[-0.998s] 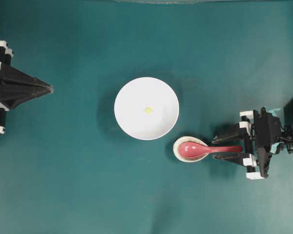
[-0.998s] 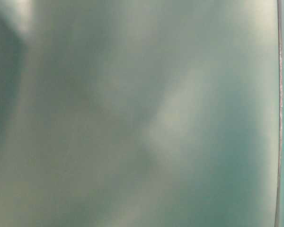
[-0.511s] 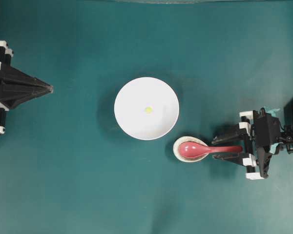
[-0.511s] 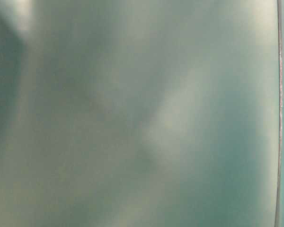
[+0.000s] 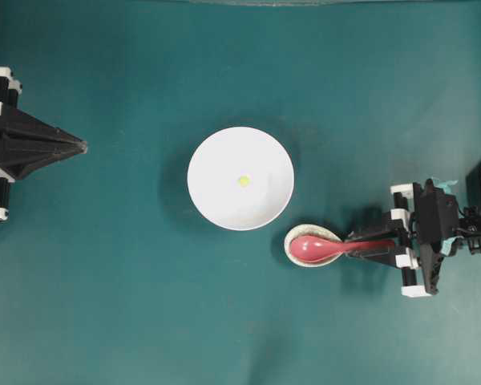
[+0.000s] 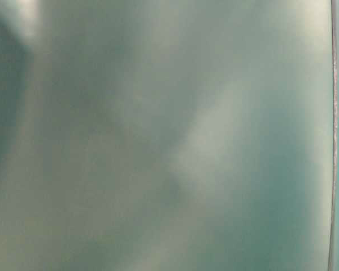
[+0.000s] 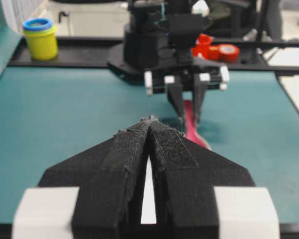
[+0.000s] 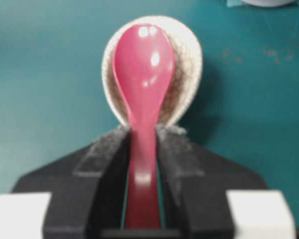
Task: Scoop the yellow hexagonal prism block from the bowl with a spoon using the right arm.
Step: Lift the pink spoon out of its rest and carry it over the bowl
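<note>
The right hand [image 8: 142, 149] is clamped on the spoon [image 8: 142, 84], its 2 black fingers [image 8: 107, 164] pressing the pink-red handle from either side. Just past the fingertips, the spoon's scoop lies in a small speckled egg-shaped dish [image 8: 187, 74] that rests on the teal tabletop [image 8: 45, 74]; the scoop itself holds nothing that can be seen.

Farther out from that hand and off to its right, near the dish but apart from it, sits the white bowl [image 5: 240, 178]. The yellow hexagonal prism block [image 5: 243, 180] lies alone at about the middle of the bowl's floor.

Well beyond the bowl, on the opposite edge of the tabletop, the left hand [image 7: 149, 121] points toward the right one with its fingers drawn together to a point, holding nothing. Behind the right arm [image 7: 162, 35], off the tabletop, stand a yellow container with a blue rim [image 7: 40, 37] and some red-orange tape rolls [image 7: 219, 50]; their contents cannot be seen.

The table-level view is a blur of green. No writing or label is readable in any view.
</note>
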